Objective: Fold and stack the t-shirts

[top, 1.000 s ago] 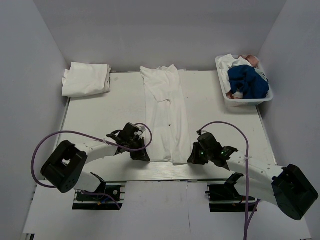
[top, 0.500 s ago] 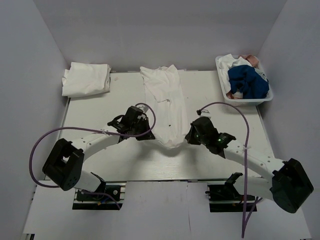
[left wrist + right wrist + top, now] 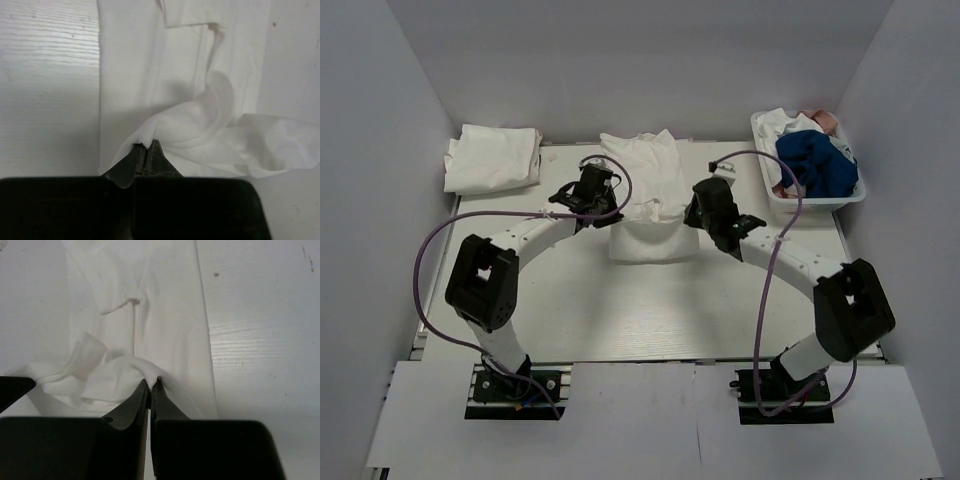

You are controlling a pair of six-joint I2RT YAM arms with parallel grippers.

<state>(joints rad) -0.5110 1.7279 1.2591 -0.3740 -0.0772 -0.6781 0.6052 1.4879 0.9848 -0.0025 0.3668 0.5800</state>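
Top external first: I've got the left gripper (image 3: 610, 205) and the right gripper (image 3: 694, 214) both clamped on the hem of the t-shirt (image 3: 650, 238), one at each side. That way the cloth travels square and the fold line should come out straight. The shirt sits mid-table and reaches toward 12 o'clock, with its lower half doubled over the upper. At 10 o'clock the folded t-shirt (image 3: 492, 158) waits as the base of the stack. At 2 o'clock the bin (image 3: 767, 178) holds a blue cloth (image 3: 815, 160) and more laundry.

Big change from a second ago: both arms were down at 6 o'clock, the hem lay on the table (image 3: 540, 300) and the shirt was stretched out long. Now they've swung the hem up toward 12 and the shirt shows about half its length.

Left wrist: the fingertips are pinched tight on a bunch of white fabric, no gap showing. Loose cloth billows off toward 3 o'clock and the flat shirt runs on to 12, bare tabletop at 9.

Right wrist: same story mirrored, jaws squeezed together on a ridge of hem. Slack crumples away to 9 o'clock, a sleeve seam sits at 12 and clear wood at 3.

My read is that the fold is nearly laid. The sag between the two grips could wrinkle when I set the hem down.
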